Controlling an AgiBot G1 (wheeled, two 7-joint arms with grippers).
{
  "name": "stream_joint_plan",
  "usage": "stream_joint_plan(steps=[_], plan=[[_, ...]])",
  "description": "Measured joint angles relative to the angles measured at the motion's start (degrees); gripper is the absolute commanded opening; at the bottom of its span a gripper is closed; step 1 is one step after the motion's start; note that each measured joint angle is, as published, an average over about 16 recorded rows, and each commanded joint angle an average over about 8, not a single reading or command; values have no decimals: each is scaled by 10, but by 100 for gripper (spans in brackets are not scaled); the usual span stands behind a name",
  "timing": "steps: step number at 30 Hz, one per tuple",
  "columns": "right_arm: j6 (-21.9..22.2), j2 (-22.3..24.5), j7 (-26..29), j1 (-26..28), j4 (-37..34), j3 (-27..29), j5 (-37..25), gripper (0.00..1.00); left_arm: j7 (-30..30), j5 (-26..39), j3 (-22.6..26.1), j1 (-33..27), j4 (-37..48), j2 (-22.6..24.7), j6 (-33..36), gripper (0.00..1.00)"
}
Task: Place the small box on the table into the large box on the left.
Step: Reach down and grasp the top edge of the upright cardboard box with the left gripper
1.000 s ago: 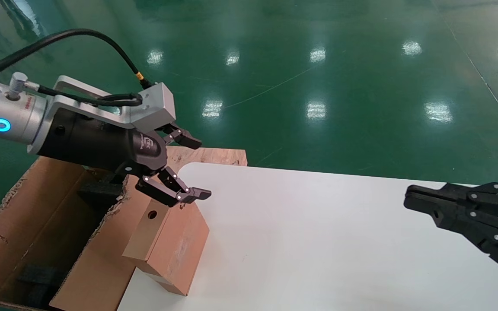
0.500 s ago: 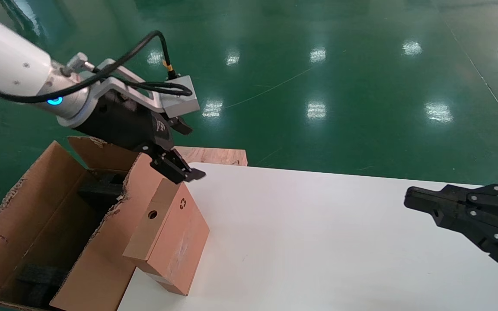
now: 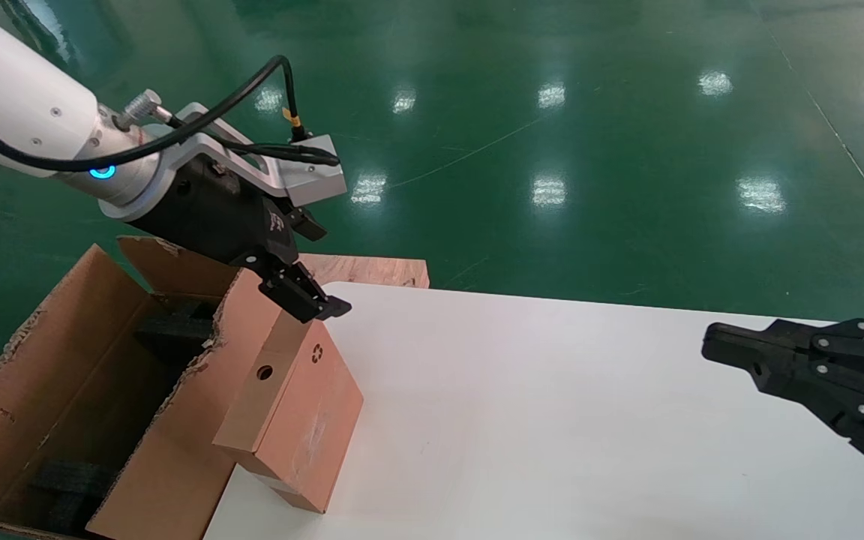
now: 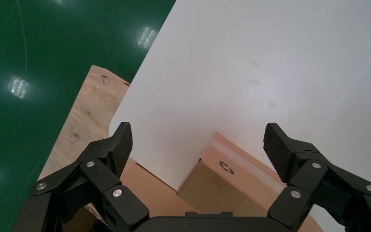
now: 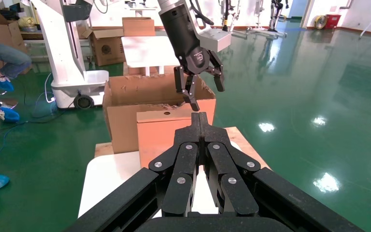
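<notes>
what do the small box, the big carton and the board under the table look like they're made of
Small box: smooth matte brown cardboard, crisp folded edges, taped seam.
Large box: corrugated cardboard, judging by its ragged, fibrous torn rims.
Board: apparently bare plywood, pale grain with dark specks, unfinished.

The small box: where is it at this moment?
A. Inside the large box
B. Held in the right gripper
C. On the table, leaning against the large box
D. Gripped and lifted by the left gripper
C: the small box stands tilted on the table against the large box, with the open left gripper above it.
</notes>
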Motion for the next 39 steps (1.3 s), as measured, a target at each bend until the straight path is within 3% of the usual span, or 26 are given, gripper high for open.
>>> stream_joint_plan(steps=[17, 31, 39], plan=[[0, 0, 0, 0, 0, 0, 0, 0, -25, 76, 48, -49, 58, 91, -7, 100], [0, 0, 0, 0, 0, 0, 0, 0, -35, 73, 52, -58, 73, 104, -15, 100], [0, 0, 0, 0, 0, 0, 0, 0, -82, 105, 68, -64, 85, 126, -9, 100]])
